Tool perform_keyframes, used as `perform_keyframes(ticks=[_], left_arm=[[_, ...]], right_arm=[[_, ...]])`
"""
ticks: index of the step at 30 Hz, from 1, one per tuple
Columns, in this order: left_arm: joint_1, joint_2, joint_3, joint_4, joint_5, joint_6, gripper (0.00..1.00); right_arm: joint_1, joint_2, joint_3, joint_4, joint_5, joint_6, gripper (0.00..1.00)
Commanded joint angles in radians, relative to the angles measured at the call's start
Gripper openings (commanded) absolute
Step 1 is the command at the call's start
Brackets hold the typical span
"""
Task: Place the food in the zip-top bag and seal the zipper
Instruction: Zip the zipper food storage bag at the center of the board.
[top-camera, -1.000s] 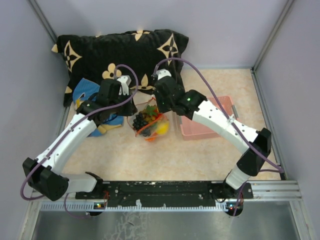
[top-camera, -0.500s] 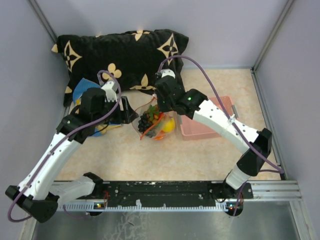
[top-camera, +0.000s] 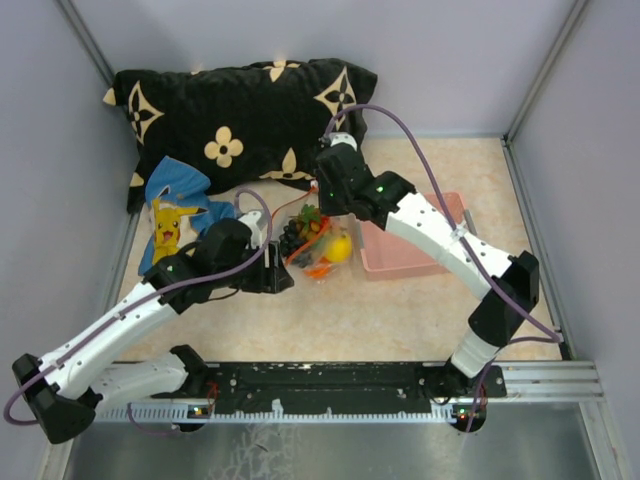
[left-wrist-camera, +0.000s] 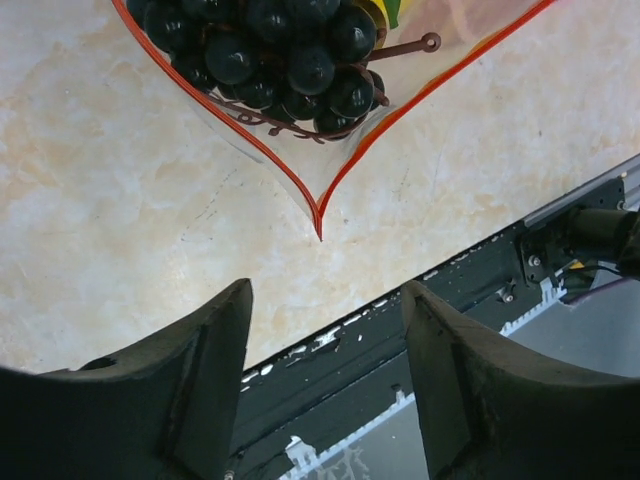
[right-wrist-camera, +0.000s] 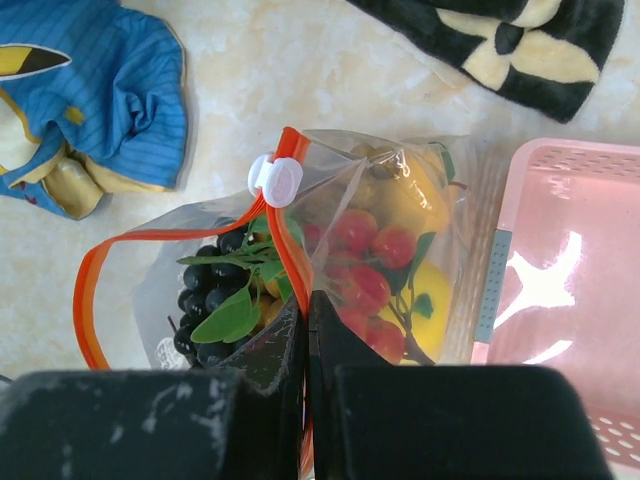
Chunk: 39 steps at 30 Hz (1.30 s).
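Observation:
The clear zip-top bag (top-camera: 315, 245) lies mid-table with the food inside: dark grapes (right-wrist-camera: 200, 290), red fruits (right-wrist-camera: 365, 250), a yellow lemon (right-wrist-camera: 430, 300) and green leaves. The orange-red zipper (right-wrist-camera: 285, 225) carries a white slider (right-wrist-camera: 275, 178), and the mouth gapes open to the left of it. My right gripper (right-wrist-camera: 308, 300) is shut on the zipper strip, above the bag in the top view (top-camera: 320, 205). My left gripper (top-camera: 278, 277) is open and empty, just left of the bag. In the left wrist view, the bag's pointed corner (left-wrist-camera: 318, 225) lies ahead of its fingers (left-wrist-camera: 215, 340).
A pink basket (top-camera: 420, 240) stands right of the bag, touching it. The blue cartoon-print cloth (top-camera: 175, 205) lies at the left. A black patterned pillow (top-camera: 240, 100) fills the back. The black base rail (left-wrist-camera: 560, 240) runs along the near edge.
My left gripper has left the bag's far-left side and swung toward the near side, now open beside the bag. My right gripper keeps its hold, and the bag has shifted slightly right.

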Motion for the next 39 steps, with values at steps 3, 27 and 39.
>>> perform_keyframes(ticks=[3,27,39], left_arm=[[-0.023,0.014,-0.012,0.117,-0.111,0.034,0.59],[-0.023,0.032,0.088,0.197,-0.347,0.409,0.00],[-0.022,-0.085,0.025,0.235,-0.290,0.544,0.00]], right_arm=[[-0.012,0.005,0.058,0.066,-0.028,0.018,0.00],[-0.072,-0.062,-0.056,0.066,-0.065,-0.012,0.00],[-0.175,-0.202,-0.198,0.169,-0.344,-0.213,0.24]])
